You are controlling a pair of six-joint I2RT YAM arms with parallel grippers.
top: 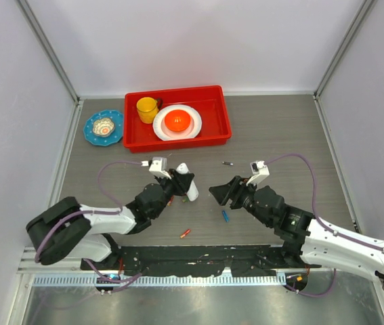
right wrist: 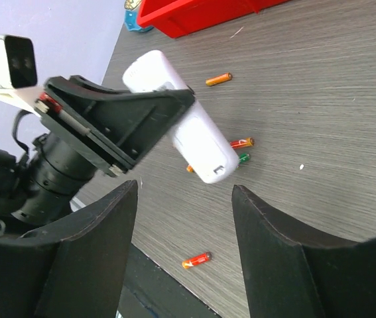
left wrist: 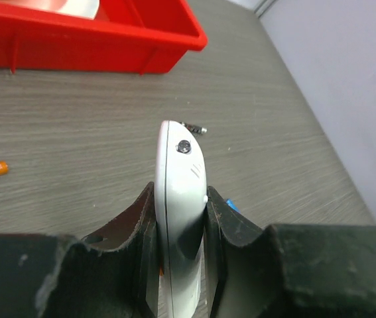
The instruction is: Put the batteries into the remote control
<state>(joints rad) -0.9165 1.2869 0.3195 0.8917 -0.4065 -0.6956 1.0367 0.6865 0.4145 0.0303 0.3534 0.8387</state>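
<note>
My left gripper [top: 186, 184] is shut on the white remote control [top: 183, 169] and holds it edge-on above the table, one rounded end sticking out past the fingers. In the left wrist view the remote [left wrist: 181, 159] stands between the two pads of that gripper [left wrist: 182, 199]. My right gripper [top: 216, 195] is open and empty, facing the remote [right wrist: 189, 126] from the right, a short gap away [right wrist: 184, 218]. Batteries lie loose on the table: a red-orange one [top: 185, 233] near the front, a blue one [top: 225, 216], and a red one [right wrist: 242, 142] and a green one [right wrist: 243, 158] under the remote.
A red tray [top: 178, 141] at the back holds a yellow cup [top: 147, 108] and a white plate with an orange bowl [top: 177, 122]. A blue dish [top: 103, 127] sits left of it. A small dark metal bit [top: 227, 163] lies between tray and grippers.
</note>
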